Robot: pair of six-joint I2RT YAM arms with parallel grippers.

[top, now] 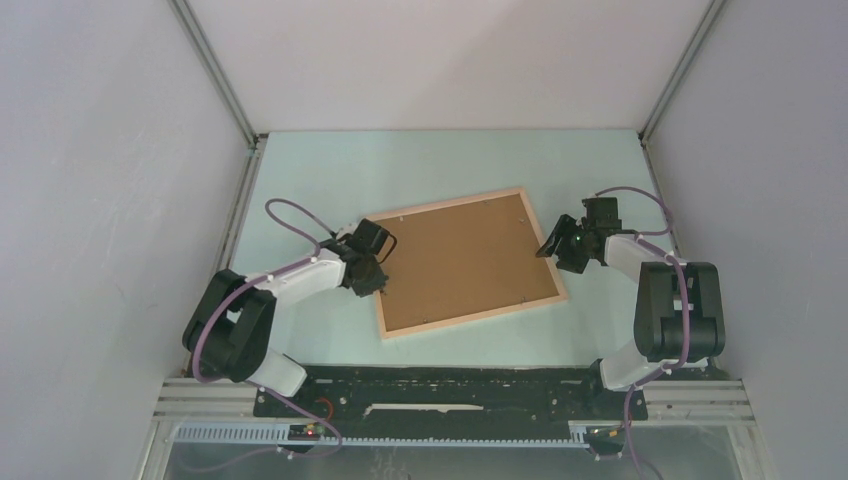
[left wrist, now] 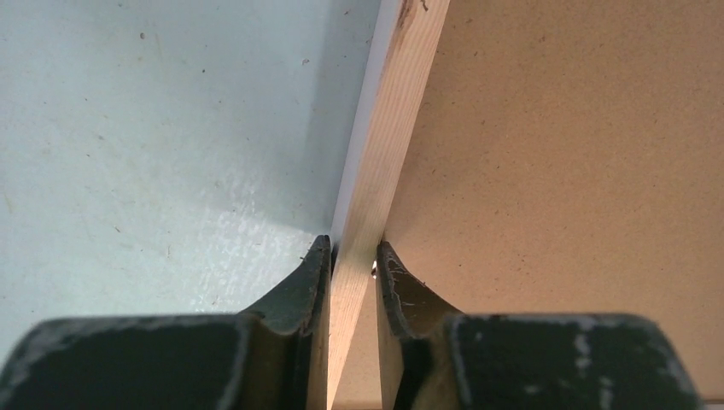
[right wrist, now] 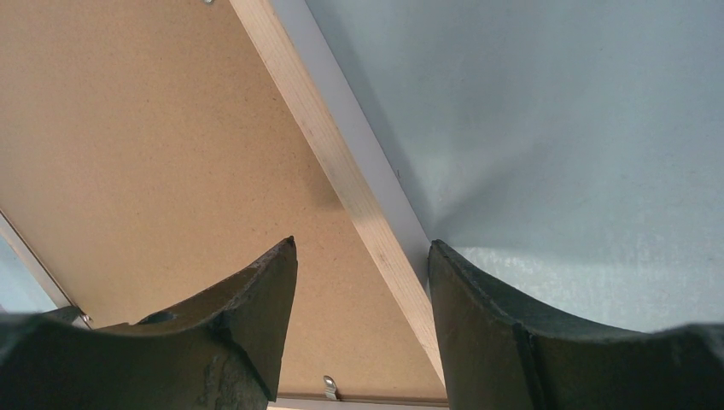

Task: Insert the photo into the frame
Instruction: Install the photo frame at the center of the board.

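The frame (top: pixel 470 320) lies flat mid-table at a slant, pale wood face up. Inside it sits the brown board back of the photo (top: pixel 462 262); the picture side is hidden. My left gripper (top: pixel 378 272) is at the frame's left rail. In the left wrist view the gripper (left wrist: pixel 352 248) is shut on that wooden rail (left wrist: pixel 384 145), one finger on each side, with the board (left wrist: pixel 580 171) to the right. My right gripper (top: pixel 556 250) is at the right rail. Its wrist view shows the gripper (right wrist: pixel 363 248) open, straddling the rail (right wrist: pixel 324 145) with its right finger against the outer side.
A small metal clip (right wrist: pixel 328 386) sits on the board near the frame's inner edge. Pale green tabletop (top: pixel 330 170) surrounds the frame. Grey walls with metal posts enclose the table on the left, right and back.
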